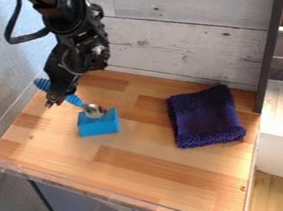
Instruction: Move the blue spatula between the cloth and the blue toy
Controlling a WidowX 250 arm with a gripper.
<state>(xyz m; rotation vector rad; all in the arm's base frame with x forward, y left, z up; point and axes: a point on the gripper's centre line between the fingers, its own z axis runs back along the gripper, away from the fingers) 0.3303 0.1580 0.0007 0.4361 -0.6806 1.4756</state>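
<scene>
Blue spatula point(93, 110) | end effector point(60, 95) pinching hdl point(74, 100) | arm point(65, 13) angled dn, view's upper L

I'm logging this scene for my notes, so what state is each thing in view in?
Gripper: lowered at the spatula's handle; grip unclear
Blue spatula: slanted, metal head over the toy's top
Blue toy: resting on the table, partly covered by the spatula's head
Cloth: spread roughly flat
</scene>
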